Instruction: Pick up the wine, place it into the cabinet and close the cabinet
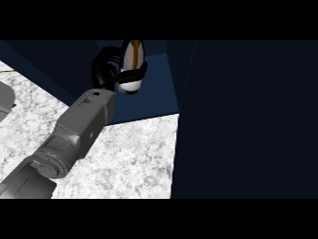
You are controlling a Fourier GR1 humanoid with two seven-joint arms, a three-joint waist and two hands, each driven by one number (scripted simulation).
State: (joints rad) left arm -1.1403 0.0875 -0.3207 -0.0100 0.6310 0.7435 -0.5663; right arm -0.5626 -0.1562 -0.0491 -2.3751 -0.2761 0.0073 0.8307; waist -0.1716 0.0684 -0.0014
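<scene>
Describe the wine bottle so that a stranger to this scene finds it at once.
Start at the dark blue cabinet beyond the marbled counter. A grey forearm reaches into it, and its black robot hand curls round the wine bottle. Only this thing is pale and glossy.

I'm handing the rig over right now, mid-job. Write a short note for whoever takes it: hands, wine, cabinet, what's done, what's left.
Left hand: shut on the wine bottle, reaching into the cabinet.
Right hand: not in view.
Wine bottle: held inside the open cabinet, above its blue floor; I cannot tell if it rests there.
Cabinet door: apparently the dark panel at the view's right, open.
Done: pick-up, carry to the cabinet.
Left: set down, release, withdraw the arm, close the door.
</scene>
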